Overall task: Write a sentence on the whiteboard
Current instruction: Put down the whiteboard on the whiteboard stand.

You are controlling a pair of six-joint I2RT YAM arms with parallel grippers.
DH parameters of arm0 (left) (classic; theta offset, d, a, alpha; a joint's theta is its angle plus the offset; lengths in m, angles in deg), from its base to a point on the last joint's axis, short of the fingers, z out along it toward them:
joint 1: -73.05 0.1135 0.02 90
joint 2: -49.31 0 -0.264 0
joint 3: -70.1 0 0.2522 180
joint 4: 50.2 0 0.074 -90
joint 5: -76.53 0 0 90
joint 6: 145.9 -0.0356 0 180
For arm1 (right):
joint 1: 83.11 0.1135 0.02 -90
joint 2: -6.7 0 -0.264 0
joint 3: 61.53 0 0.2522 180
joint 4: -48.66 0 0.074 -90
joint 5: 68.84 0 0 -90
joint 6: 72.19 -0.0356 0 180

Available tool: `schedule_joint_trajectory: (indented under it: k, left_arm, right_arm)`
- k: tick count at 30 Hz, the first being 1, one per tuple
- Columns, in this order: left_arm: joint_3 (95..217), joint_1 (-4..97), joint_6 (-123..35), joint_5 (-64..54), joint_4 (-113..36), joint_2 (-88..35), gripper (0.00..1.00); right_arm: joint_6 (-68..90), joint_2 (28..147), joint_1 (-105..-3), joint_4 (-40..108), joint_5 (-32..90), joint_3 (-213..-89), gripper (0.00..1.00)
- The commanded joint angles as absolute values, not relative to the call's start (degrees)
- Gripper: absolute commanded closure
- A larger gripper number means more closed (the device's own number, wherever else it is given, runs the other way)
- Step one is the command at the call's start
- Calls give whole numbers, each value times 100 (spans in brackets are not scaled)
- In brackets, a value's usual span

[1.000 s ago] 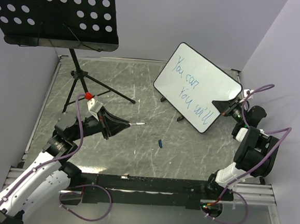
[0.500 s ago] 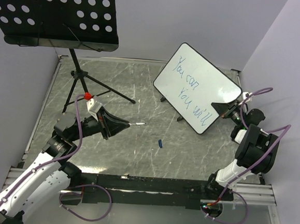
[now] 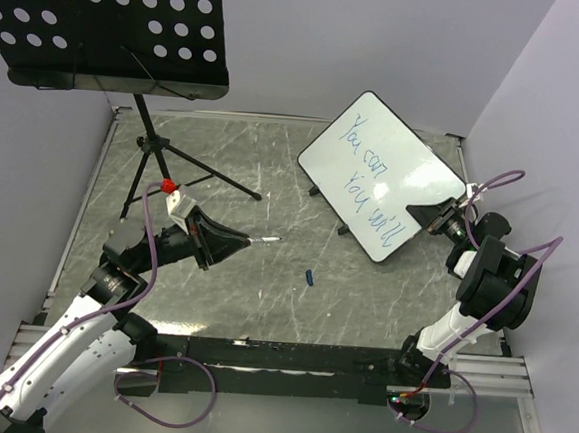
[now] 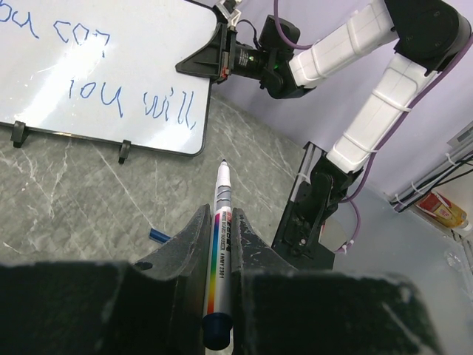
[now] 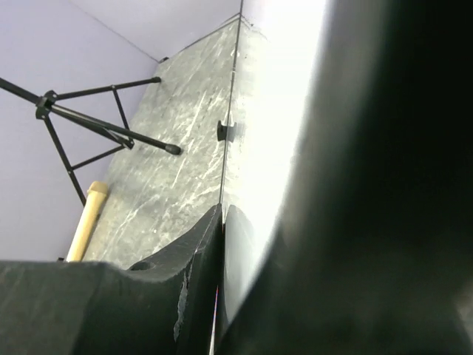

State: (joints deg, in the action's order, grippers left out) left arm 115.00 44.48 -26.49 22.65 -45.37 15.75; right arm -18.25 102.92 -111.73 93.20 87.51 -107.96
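Blue sentence [image 3: 369, 201] "You can / You will" covers the whiteboard [image 3: 414, 166], propped on the bench [image 3: 224, 151]. Right claw [image 3: 421, 203] opens at its edge. Left claw [image 3: 247, 240], well apart from the whiteboard, pinches a marker [image 3: 268, 239].

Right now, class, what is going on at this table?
The right gripper is opening its jaws at the edge of the whiteboard. The sentence, in blue, reads roughly "You can / You will". The left gripper holds a marker, its tip off the board. A small blue piece lies on the table.

Robot lab: walled test table [image 3: 274, 160]
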Motion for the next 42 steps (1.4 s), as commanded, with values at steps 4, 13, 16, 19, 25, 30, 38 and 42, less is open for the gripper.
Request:
schedule_joint_trajectory:
  k: [4,13,16,19,25,30,38,42]
  left_arm:
    - [11533,4458,-2654,2248,-4725,1670,99]
    - [11550,4458,-2610,2283,-4795,1591,99]
    - [11577,4458,-2636,2275,-4778,1600,99]
    - [11594,4466,-2654,2266,-4717,1626,99]
    - [11577,4466,-2619,2248,-4708,1670,99]
    - [11603,4458,-2636,2257,-4707,1661,99]
    - [11621,4466,-2628,2266,-4725,1626,99]
    - [11621,4458,-2636,2274,-4716,1626,99]
  right_arm:
    - [-682,9838,-11203,8607,8840,-10948,75]
    - [-127,9617,-11203,8236,8919,-10939,61]
    - [-39,9573,-11203,8095,8901,-10974,57]
    - [-47,9582,-11203,8060,8875,-10992,51]
    - [180,9556,-11203,7718,8813,-11045,42]
    - [321,9477,-11203,7445,8726,-11071,33]
    - [673,9257,-11203,6803,8497,-11168,9]
    - [945,9099,-11229,6487,8488,-11194,0]
